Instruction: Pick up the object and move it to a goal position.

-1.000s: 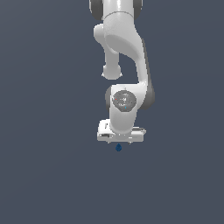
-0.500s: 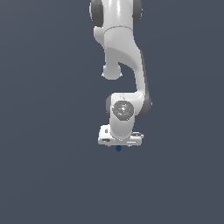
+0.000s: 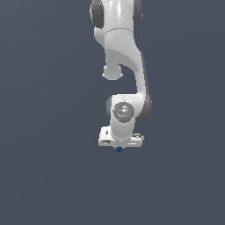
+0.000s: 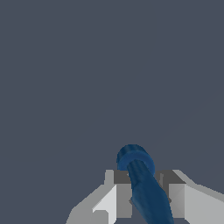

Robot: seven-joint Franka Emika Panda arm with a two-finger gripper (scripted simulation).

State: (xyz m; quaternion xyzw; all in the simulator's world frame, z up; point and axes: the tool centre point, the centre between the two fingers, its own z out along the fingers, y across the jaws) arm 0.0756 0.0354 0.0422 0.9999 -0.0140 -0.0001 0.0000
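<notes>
One small dark blue object (image 3: pixel 119 149) showed just under the white gripper (image 3: pixel 119 146) in the exterior view. Up close it was a rod with a thicker round end (image 4: pixel 135 159), and the fingers (image 4: pixel 117 199) sat tight against both its sides, gripping it. Plain grey surrounded the arm (image 3: pixel 125 66).
</notes>
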